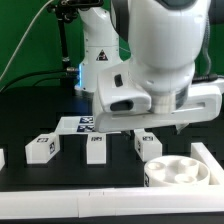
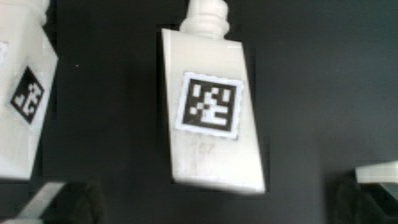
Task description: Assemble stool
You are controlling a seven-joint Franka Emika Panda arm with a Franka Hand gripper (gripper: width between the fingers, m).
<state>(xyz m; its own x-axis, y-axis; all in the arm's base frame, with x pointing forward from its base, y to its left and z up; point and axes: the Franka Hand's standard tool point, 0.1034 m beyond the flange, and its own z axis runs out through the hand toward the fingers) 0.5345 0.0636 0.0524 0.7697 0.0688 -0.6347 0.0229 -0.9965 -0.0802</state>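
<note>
The round white disc seat (image 1: 180, 172) with sockets lies on the black table at the exterior view's front right. Three chunky white legs with square tags stand in a row: one (image 1: 40, 147), one (image 1: 97, 148) and one (image 1: 147, 143). My gripper (image 1: 155, 122) hangs just above the rightmost leg, its fingers mostly hidden by the hand. In the wrist view a tagged leg (image 2: 210, 110) with a peg at one end lies flat between and ahead of my open gripper (image 2: 214, 212). The dark fingertips (image 2: 50, 205) are wide apart and hold nothing. A second leg (image 2: 22, 100) lies beside it.
The marker board (image 1: 78, 124) lies behind the legs. Low white wall pieces run along the front (image 1: 60, 205), at the right (image 1: 205, 155) and at the left edge (image 1: 2, 157). A white piece (image 2: 377, 172) shows at the wrist view's edge.
</note>
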